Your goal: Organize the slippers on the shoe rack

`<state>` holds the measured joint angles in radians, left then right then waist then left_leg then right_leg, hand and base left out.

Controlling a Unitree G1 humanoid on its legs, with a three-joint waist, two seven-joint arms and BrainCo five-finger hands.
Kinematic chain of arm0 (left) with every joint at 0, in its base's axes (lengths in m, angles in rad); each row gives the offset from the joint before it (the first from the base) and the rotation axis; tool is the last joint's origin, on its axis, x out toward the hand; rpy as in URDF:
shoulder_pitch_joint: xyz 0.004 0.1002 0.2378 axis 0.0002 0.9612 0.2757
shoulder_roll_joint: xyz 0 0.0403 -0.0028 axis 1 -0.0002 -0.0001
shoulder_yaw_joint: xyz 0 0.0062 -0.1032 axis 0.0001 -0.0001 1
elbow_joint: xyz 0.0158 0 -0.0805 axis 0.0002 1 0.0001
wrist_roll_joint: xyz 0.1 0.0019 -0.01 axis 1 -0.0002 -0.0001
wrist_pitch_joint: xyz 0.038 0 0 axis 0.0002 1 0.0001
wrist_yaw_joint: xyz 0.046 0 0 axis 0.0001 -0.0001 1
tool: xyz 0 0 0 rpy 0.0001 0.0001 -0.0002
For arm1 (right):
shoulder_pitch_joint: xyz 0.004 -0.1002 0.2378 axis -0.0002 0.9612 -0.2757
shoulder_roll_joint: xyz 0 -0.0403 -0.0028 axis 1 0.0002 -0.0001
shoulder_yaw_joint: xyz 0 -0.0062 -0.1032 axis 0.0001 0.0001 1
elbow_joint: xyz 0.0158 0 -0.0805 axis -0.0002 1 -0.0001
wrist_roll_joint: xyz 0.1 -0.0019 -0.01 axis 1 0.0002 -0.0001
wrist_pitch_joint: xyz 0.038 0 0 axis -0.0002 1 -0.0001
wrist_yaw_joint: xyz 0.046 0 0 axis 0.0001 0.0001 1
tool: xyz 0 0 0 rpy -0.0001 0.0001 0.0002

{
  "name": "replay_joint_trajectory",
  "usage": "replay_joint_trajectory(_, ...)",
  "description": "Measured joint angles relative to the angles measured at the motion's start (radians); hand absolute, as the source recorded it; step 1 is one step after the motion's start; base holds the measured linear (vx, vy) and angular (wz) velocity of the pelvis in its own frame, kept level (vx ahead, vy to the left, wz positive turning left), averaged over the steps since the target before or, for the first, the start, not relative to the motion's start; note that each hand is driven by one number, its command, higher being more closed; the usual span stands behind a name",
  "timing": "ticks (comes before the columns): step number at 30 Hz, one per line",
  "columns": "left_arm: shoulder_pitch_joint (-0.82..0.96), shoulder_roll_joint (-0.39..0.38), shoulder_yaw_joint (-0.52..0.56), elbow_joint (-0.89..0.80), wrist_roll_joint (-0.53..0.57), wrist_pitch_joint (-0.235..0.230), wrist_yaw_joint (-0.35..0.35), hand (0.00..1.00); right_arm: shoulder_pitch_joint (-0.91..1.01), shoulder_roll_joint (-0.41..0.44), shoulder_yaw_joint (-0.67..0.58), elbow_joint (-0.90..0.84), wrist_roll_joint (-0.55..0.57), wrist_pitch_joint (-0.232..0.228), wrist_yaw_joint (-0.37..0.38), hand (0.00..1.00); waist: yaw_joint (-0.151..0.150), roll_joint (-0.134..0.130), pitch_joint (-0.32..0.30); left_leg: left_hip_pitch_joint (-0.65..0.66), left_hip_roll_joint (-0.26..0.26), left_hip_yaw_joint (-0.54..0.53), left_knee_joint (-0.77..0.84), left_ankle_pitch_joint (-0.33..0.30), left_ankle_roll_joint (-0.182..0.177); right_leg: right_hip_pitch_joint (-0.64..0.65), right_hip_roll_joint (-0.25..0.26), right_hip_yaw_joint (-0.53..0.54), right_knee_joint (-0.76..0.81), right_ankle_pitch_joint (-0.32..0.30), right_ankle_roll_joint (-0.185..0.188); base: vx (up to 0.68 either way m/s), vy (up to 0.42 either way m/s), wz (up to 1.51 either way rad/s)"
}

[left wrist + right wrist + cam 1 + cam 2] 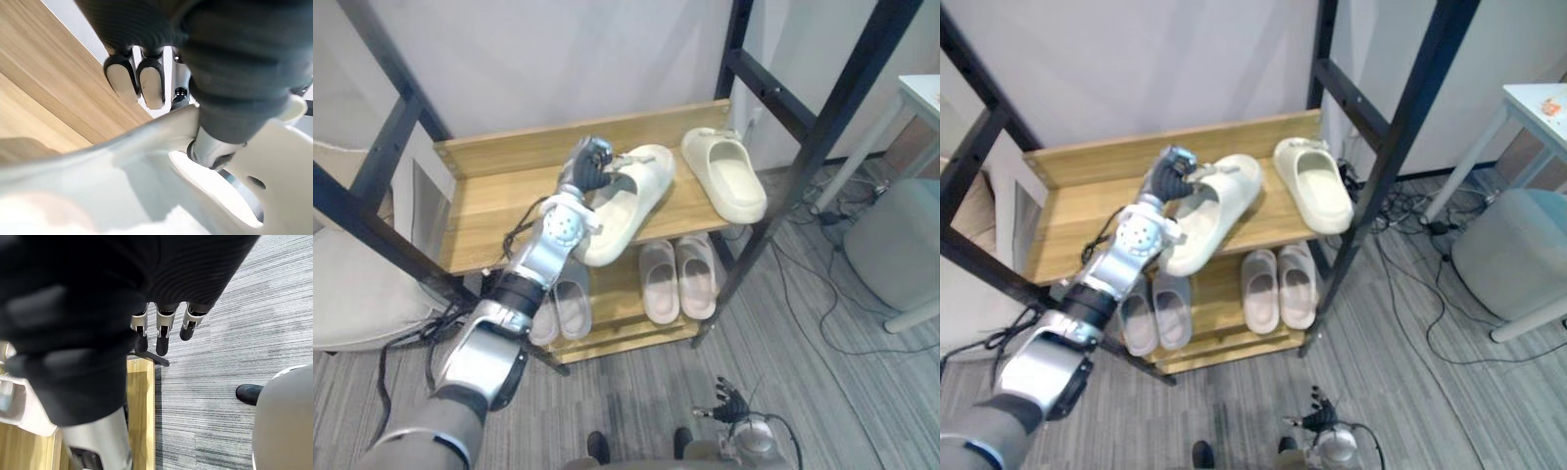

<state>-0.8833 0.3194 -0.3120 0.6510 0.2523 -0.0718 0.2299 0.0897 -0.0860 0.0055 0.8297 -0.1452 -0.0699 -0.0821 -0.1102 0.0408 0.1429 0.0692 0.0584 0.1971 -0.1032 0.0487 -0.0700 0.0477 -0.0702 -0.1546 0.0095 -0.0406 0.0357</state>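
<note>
No legible text, label, number or sign. Cream slippers [729, 181] and shoe rack [494, 211] boards: plain surfaces, no print seen. Small orange patch [1552, 105] on the white desk [1526, 98]: too small to read.

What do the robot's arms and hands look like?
The left arm is silver-grey, in rounded segments with a black band. The left robot hand and the right robot hand have silver fingers with dark tips and a dark ribbed cover.
</note>
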Motion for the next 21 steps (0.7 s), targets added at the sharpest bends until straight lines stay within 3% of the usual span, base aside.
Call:
replay_joint_trajectory(5,-0.062,0.000,0.044,0.121,-0.009,0.019,0.006,1.00,0.004,0.000,-0.005,-0.016,0.031,-0.003,0.000,0.00,-0.008,0.005,0.021,-0.001,0.002,0.020,0.000,-0.003,-0.001,-0.014,0.002,0.023,0.003,0.001,-0.001,0.02,0.003,-0.14)
replay_joint_trajectory(14,-0.151,0.015,0.083,0.167,-0.062,0.034,0.008,1.00,0.008,0.005,-0.027,-0.037,0.039,-0.013,0.002,0.00,-0.011,0.011,0.039,-0.035,0.013,0.061,0.000,-0.007,-0.006,-0.070,0.012,0.059,0.020,0.005,-0.005,0.03,-0.006,-0.14)
replay_joint_trajectory(15,-0.159,0.013,0.083,0.166,-0.078,0.034,0.013,0.00,0.011,0.004,-0.034,-0.045,0.039,-0.013,0.002,0.00,-0.011,0.014,0.041,-0.042,0.013,0.060,0.000,-0.007,-0.006,-0.077,0.012,0.061,0.021,0.005,-0.005,0.02,-0.003,-0.04)
replay_joint_trajectory(21,-0.187,-0.003,0.087,0.160,-0.115,0.033,0.029,0.00,0.025,0.004,-0.036,-0.073,0.068,-0.013,0.001,0.00,-0.012,0.018,0.045,-0.067,0.010,0.058,0.001,-0.009,-0.001,-0.106,0.009,0.066,0.029,0.005,-0.004,0.01,0.002,0.00)
